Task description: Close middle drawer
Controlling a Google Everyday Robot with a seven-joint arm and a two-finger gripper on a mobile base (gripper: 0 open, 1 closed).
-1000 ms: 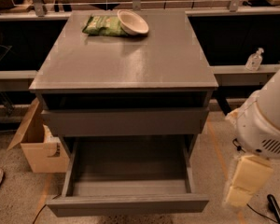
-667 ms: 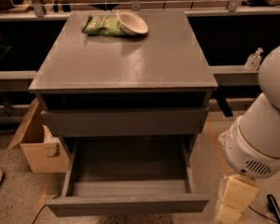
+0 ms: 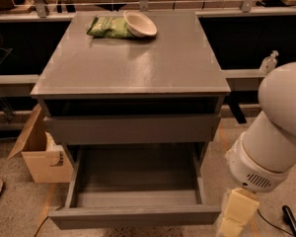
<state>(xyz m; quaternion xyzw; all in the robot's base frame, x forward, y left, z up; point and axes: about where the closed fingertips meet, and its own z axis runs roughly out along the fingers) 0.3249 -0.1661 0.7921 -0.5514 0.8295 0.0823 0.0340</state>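
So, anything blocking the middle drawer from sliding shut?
Nothing visible: the middle drawer looks bare inside, and nothing sits between it and the cabinet. Claw is open, in view at bottom right.

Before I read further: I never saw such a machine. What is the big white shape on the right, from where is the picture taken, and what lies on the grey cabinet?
One camera looks down at the front of a grey cabinet; where it is mounted cannot be told. The white shape at the right is the robot's arm, whose beige fingers run out of the lower edge. Its tool is open, and nothing is seen held. On its top lie a green bag and a pale bowl, side by side. The middle drawer is pulled far out and looks empty. A cardboard box stands on the floor at the left.
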